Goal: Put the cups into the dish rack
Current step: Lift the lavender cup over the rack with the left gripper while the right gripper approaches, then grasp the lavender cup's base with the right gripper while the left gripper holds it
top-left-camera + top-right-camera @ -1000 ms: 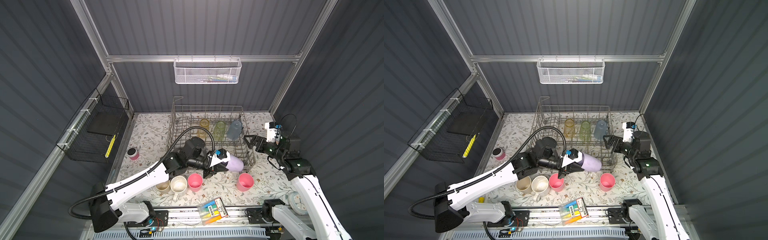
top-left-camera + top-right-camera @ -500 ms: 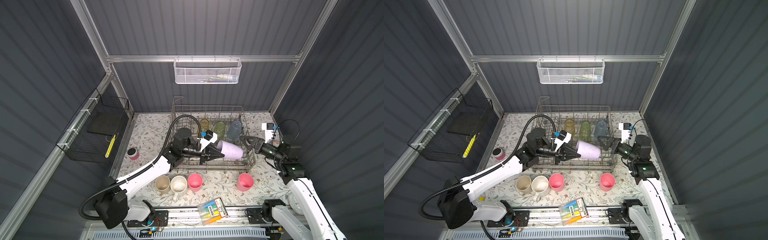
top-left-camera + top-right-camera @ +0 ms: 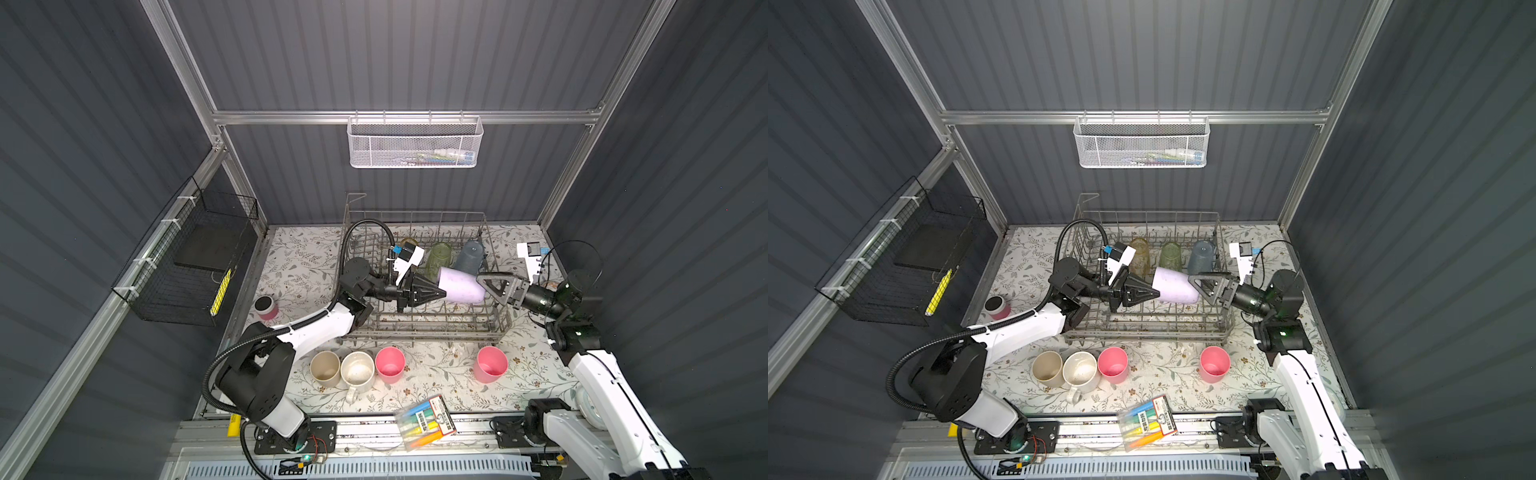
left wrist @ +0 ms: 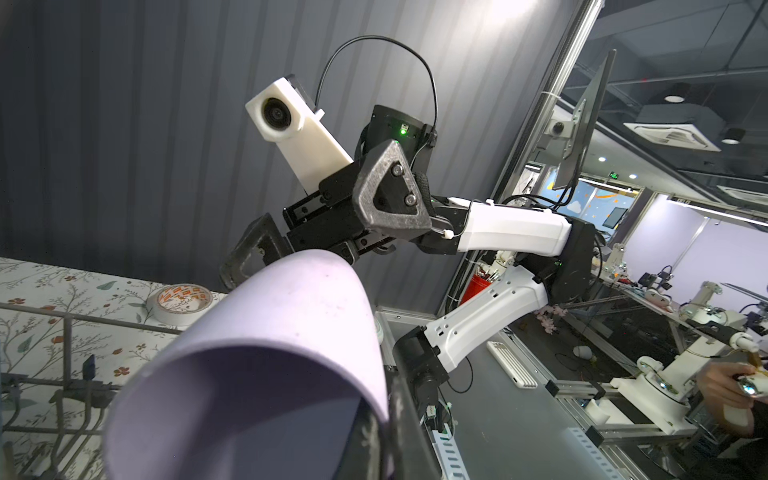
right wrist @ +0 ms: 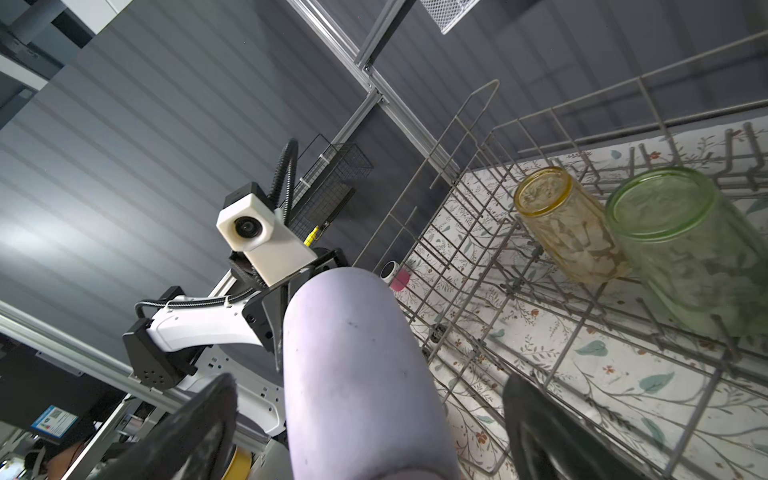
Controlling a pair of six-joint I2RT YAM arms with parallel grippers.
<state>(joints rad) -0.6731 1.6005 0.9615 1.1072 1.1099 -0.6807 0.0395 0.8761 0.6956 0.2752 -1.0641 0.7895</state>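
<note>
My left gripper [image 3: 440,293] is shut on the rim of the lilac tumbler [image 3: 461,284] and holds it lying sideways above the grey wire dish rack [image 3: 415,324]. My right gripper [image 3: 480,286] is open, its fingers either side of the tumbler's [image 5: 357,374] base end, apart from it. Inside the rack at the back stand the amber glass [image 3: 409,243], the green glass [image 3: 439,255] and the clear-blue tumbler [image 3: 469,255]. In front of the rack on the floral mat stand a beige cup [image 3: 325,368], the cream mug [image 3: 357,372] and two pink cups [image 3: 390,365] [image 3: 491,364].
A short pink pot with a black top [image 3: 266,307] sits left of the rack. A pack of markers [image 3: 426,422] lies at the front rail. A white mesh basket [image 3: 415,143] hangs on the back wall, a black wire basket [image 3: 191,266] on the left wall.
The left arm lifted the lilac tumbler from the rack's front edge back over the rack. The right gripper swung in from the right and now straddles its base.
</note>
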